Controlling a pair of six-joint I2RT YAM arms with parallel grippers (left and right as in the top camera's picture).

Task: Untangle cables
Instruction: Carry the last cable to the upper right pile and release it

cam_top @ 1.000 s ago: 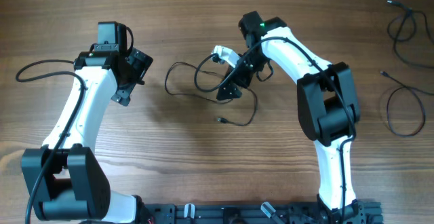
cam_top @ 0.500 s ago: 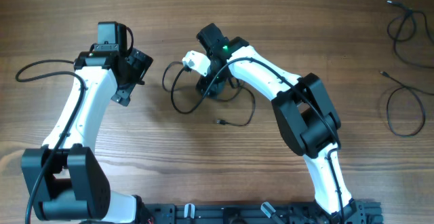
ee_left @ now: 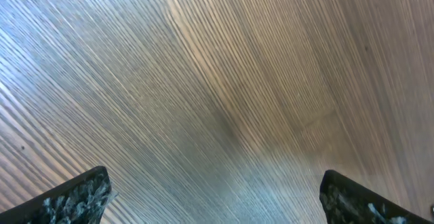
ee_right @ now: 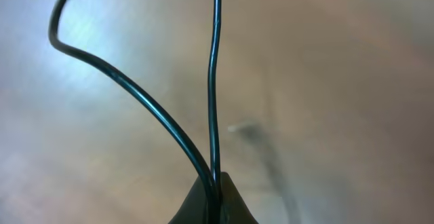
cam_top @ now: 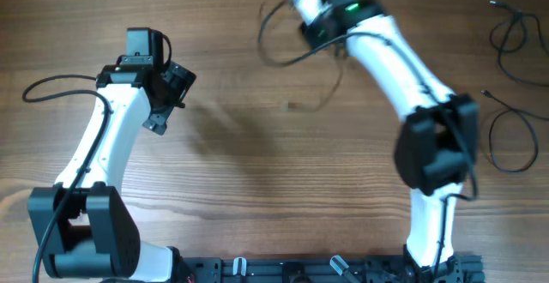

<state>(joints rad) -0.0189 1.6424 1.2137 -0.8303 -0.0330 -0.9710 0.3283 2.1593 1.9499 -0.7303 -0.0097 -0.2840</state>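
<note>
Right gripper (ee_right: 214, 191): fingertips pressed together on a thin, dark green-black cable (ee_right: 211, 81). Two strands leave the pinch, one straight, one curving off to the side. Overhead view: the right arm holds this cable in blurred loops over the far middle of the brown wood-grain table (cam_top: 257, 171). Left gripper (cam_top: 169, 94): black fingers (ee_left: 78, 197) wide apart, nothing between them, bare wood beneath. At the table's right edge lie a second thin black looped cable (cam_top: 513, 34) and, nearer the robot's base, a third thin black looped cable (cam_top: 511, 137), not touching each other.
</note>
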